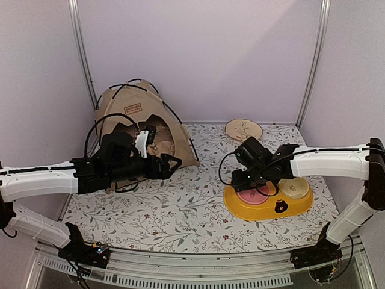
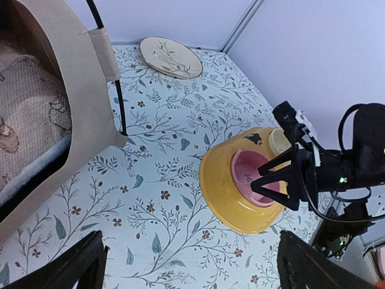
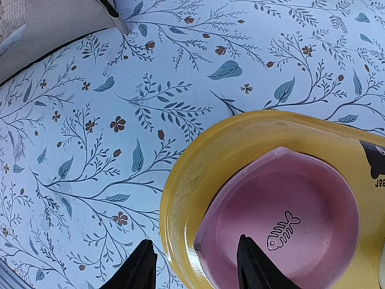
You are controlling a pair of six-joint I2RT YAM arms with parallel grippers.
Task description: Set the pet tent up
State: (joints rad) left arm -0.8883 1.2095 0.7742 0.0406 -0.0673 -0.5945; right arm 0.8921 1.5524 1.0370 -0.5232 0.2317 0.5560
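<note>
Left gripper (image 1: 173, 162) gapes empty beside pet tent (image 1: 117, 102); right gripper (image 3: 194, 268) parted above yellow feeder (image 3: 201, 150).

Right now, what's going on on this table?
The pet tent stands pitched at the back left, a pillow inside. The left claw hangs wide open just in front of its doorway, holding nothing. The right claw hovers open over the pink bowl in the yellow feeder, also empty.
</note>
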